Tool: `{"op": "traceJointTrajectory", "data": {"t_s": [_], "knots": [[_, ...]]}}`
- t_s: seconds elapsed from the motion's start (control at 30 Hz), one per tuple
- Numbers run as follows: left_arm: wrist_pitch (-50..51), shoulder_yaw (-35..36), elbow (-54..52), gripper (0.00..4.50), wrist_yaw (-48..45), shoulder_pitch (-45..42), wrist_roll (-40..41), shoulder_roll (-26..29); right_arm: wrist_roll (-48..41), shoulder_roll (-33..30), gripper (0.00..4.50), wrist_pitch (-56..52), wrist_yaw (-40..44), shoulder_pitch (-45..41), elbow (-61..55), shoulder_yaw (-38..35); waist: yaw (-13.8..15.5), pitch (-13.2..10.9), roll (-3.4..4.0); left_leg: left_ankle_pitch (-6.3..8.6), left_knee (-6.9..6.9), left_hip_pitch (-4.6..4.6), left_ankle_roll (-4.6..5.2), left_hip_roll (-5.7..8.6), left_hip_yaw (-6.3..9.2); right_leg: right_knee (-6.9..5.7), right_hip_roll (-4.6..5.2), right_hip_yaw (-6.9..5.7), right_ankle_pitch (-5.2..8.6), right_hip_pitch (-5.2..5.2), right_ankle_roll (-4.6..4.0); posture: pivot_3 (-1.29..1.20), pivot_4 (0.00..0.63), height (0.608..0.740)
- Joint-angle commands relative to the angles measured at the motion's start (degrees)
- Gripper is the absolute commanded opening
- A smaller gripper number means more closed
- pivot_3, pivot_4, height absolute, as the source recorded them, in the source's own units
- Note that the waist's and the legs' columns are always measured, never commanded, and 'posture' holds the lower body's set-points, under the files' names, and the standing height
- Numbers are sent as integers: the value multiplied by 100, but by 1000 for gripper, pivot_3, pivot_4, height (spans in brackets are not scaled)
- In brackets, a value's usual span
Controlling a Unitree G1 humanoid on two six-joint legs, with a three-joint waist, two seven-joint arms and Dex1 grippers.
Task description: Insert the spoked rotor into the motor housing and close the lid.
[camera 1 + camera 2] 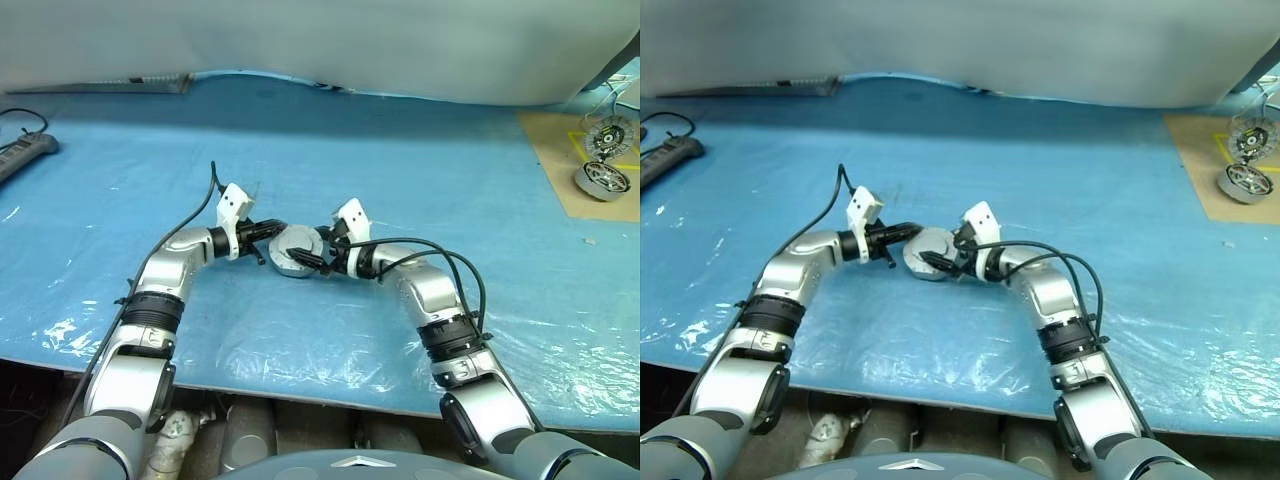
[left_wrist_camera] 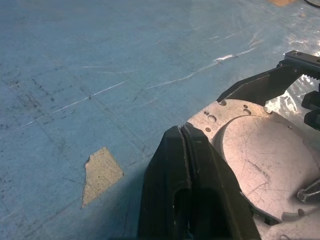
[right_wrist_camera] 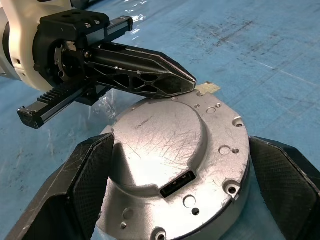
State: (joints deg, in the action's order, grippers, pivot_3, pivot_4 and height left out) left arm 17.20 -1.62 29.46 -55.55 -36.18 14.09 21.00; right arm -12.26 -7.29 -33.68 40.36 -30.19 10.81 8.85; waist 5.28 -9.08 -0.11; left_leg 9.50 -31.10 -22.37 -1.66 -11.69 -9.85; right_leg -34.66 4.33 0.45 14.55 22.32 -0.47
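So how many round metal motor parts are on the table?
3: the motor housing between both grippers, and two wheel-like parts on the brown board at far right. Others may be hidden.

- the two head views look forward and down from above over the blue table (image 1: 400, 150), from a fair way off, sharing nearly the same scene.
- the left wrist view looks along its closed fingers (image 2: 192, 190), close to the motor housing (image 2: 270, 160).
- the right wrist view faces the same housing from the opposite side, equally near.
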Motion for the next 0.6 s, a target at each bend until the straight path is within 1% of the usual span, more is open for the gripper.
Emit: {"op": "traceJointTrajectory", "data": {"t_s": [0.03, 0.17, 0.37, 0.6], "knots": [[51, -159, -18, 0, -107, 104, -66, -25, -226, -54, 4477, -410, -90, 161, -251, -146, 5, 0, 0, 0, 0, -1, 0, 0, 0, 0, 0, 0, 0, 0, 0, 0, 150, 740], [35, -168, -6, 0, -126, 83, -74, -29, -583, -98, 4477, -1056, -164, 305, -531, -353, 9, 0, 0, 0, 0, -1, 0, 1, 0, 0, 0, -2, 0, -1, 1, 0, 150, 740], [-5, -192, -20, 0, -145, 66, -84, -55, -935, -170, 4477, -1844, -322, 435, -760, -435, 13, 0, 0, 0, -2, -1, 0, 1, 2, 0, 0, -5, 0, -2, 1, 0, 150, 740], [-86, -208, -41, 0, -126, 64, -86, -108, -1602, 193, 4477, -2732, -634, 463, -746, -915, 15, 0, -1, 0, -4, 2, 0, 1, 2, -2, 1, -6, 0, -5, 1, 0, 150, 740]]}}
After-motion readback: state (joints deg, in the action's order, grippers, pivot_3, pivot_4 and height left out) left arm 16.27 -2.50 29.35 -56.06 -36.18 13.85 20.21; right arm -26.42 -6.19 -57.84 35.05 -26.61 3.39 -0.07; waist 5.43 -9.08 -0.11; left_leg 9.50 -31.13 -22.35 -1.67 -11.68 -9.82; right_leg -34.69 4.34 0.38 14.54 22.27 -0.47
